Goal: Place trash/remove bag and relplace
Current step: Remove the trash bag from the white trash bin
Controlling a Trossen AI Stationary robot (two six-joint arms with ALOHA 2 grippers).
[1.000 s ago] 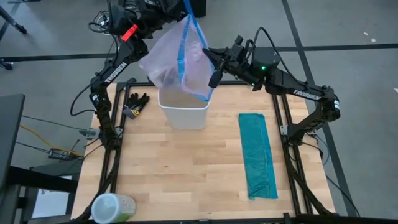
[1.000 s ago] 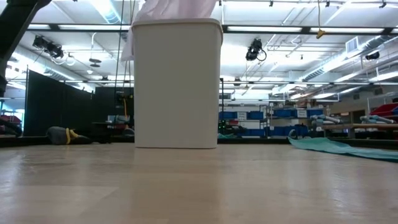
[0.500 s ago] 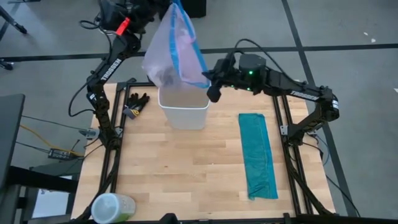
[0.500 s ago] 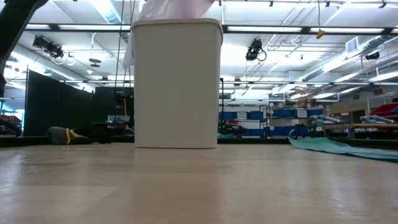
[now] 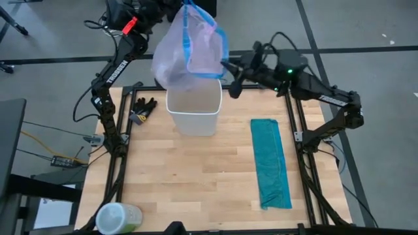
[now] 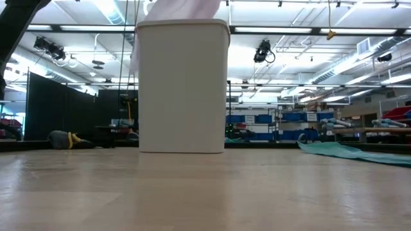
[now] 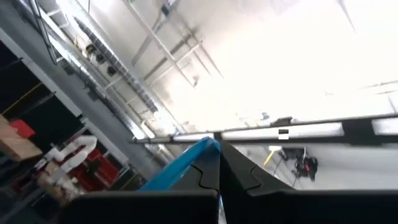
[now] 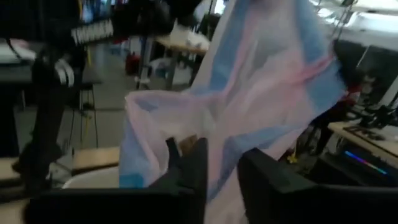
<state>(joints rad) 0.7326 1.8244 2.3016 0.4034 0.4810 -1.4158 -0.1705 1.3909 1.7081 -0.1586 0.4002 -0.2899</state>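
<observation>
The left hand (image 7: 219,163), clamped on the blue rim, holds the bag (image 5: 186,55) above the white bin (image 5: 192,112) on the desk (image 5: 196,176). The right hand (image 5: 230,70), fingers parted, sits at the bag's rim, gripping nothing.

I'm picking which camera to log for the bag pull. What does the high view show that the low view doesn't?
Only the high view shows the bag lifted above the bin, the left gripper holding its blue rim, the right gripper at its side, and the black gloves. Only the low view shows the room behind. Both show the bin, the bag's bottom and the teal-green bag.
</observation>
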